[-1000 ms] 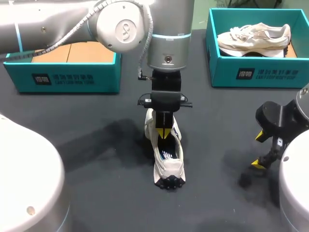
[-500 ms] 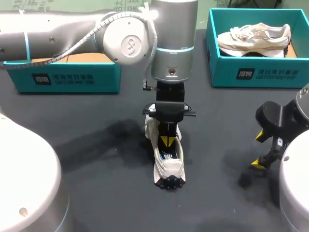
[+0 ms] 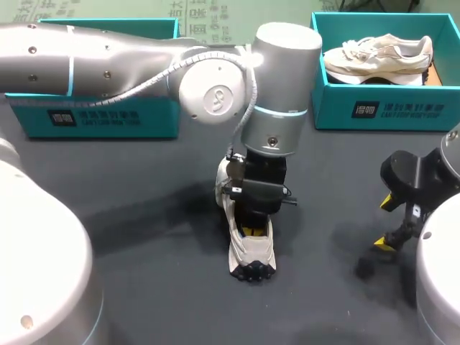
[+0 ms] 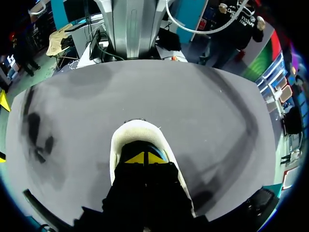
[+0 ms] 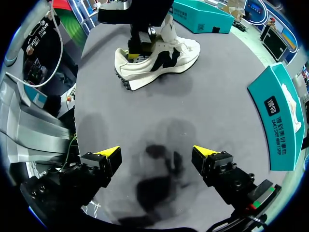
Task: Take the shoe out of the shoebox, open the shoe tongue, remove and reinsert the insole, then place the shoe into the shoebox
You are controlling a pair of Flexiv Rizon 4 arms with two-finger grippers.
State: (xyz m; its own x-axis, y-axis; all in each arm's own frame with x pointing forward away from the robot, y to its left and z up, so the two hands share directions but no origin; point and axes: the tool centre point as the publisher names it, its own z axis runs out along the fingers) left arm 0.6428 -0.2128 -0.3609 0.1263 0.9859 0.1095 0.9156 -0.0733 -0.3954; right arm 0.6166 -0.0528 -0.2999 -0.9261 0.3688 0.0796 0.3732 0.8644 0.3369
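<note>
Worktop: matt dark grey, smooth. Sneaker: cream cloth upper, lugged dark sole. Left shoebox, right shoebox: matt teal cardboard. Left arm: smooth satin silver shell.

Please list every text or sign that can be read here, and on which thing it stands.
Left shoebox, front wall: white print, too small to read.
Right shoebox, front wall: white print, too small to read.
Shoe on the table: no text that I can read.

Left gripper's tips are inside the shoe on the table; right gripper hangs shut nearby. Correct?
Not quite: the right gripper is open, holding nothing, as the right wrist view shows. The left gripper's tips are indeed inside the shoe.
</note>
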